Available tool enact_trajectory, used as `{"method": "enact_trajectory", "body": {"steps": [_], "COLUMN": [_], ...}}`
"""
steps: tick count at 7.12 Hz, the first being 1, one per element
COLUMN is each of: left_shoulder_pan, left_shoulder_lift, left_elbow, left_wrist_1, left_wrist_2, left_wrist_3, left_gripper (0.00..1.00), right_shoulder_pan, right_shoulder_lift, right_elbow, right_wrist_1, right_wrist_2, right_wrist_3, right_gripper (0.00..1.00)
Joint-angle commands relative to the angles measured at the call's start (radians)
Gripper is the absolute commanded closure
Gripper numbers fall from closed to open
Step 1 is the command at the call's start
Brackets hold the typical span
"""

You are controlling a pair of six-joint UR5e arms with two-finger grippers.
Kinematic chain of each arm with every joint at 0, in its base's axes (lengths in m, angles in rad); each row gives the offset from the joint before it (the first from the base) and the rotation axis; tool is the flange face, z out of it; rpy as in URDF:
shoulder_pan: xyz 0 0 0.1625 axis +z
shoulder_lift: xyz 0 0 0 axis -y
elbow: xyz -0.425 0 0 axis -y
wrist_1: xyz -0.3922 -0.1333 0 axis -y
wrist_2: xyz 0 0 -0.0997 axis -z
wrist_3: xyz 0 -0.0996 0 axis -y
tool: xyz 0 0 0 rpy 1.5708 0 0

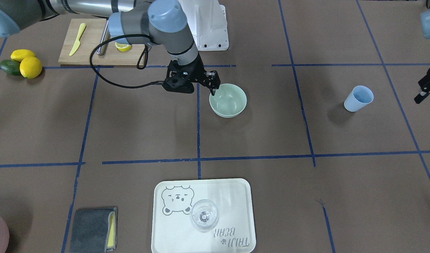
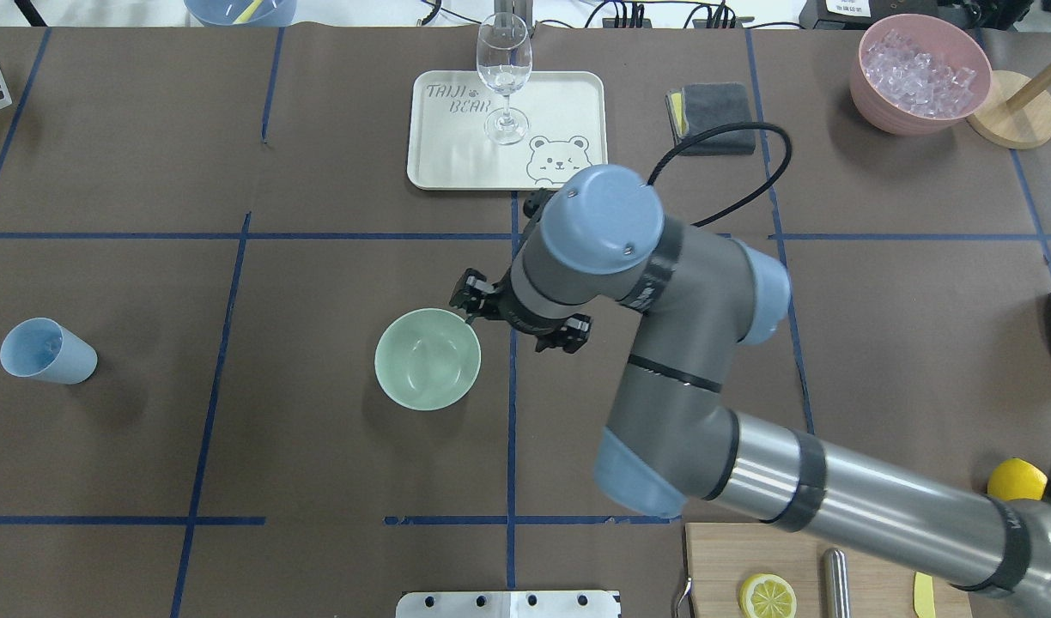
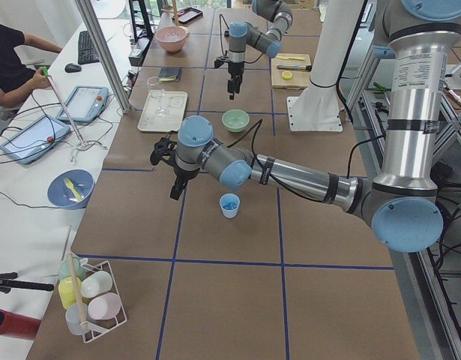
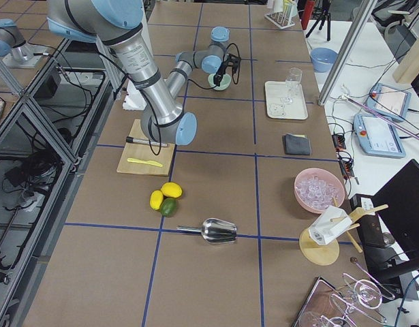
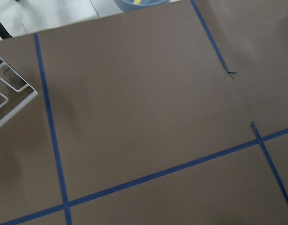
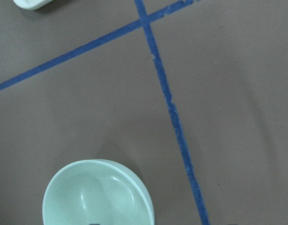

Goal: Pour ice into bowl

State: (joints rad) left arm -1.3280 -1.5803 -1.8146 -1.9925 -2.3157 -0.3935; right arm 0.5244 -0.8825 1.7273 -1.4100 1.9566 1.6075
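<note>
The pale green bowl (image 1: 228,102) (image 2: 428,359) stands upright near the table's middle, and its inside looks bare. My right gripper (image 1: 214,90) (image 2: 473,310) points down at the bowl's rim on the robot's right side, open, with one fingertip just over the rim. The right wrist view shows the bowl (image 6: 99,194) at the lower left. A blue cup (image 1: 358,98) (image 2: 46,351) stands far off on my left side. My left gripper (image 1: 424,89) hangs beside it, apart from it, and looks open. The ice is in view; I cannot tell what the cup holds.
A pink container of ice (image 2: 919,73) sits at the far right. A white tray (image 2: 568,103) carries a clear wine glass (image 2: 503,77). A grey cloth (image 2: 713,117) lies near it. A cutting board (image 1: 95,42), lemons (image 1: 29,66) and an avocado are by the base.
</note>
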Motion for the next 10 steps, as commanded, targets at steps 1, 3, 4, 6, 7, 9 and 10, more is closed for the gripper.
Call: {"method": "enact_trajectory", "body": {"steps": [1, 3, 4, 6, 7, 9, 10], "left_shoulder_pan": [0.157, 0.374, 0.407, 0.513, 0.691, 0.97, 1.065], "left_shoulder_lift": [0.077, 0.415, 0.422, 0.484, 0.496, 0.546, 0.548], "left_elbow": [-0.057, -0.055, -0.058, -0.065, -0.063, -0.057, -0.058], "left_wrist_1": [-0.178, -0.742, -0.752, -0.86, -0.879, -0.824, -0.737], "left_wrist_2": [0.12, 0.432, 0.443, 0.609, 0.81, 1.182, 1.322], "left_wrist_3": [-0.288, -0.35, -0.464, -0.591, -0.731, -0.899, -1.004], "left_gripper": [0.0, 0.0, 0.0, 0.0, 0.0, 0.0, 0.0], "right_shoulder_pan": [0.086, 0.106, 0.109, 0.108, 0.108, 0.106, 0.106], "right_shoulder_lift": [-0.151, -0.18, -0.193, -0.226, -0.236, -0.234, -0.236], "right_elbow": [0.138, 0.152, 0.161, 0.198, 0.204, 0.202, 0.202], "right_wrist_1": [0.005, 0.006, 0.008, 0.008, 0.008, 0.008, 0.008], "right_wrist_2": [0.033, 0.039, 0.038, 0.038, 0.038, 0.038, 0.038], "right_wrist_3": [-0.117, -0.127, -0.127, -0.127, -0.127, -0.144, -0.156], "right_gripper": [0.0, 0.0, 0.0, 0.0, 0.0, 0.0, 0.0]}}
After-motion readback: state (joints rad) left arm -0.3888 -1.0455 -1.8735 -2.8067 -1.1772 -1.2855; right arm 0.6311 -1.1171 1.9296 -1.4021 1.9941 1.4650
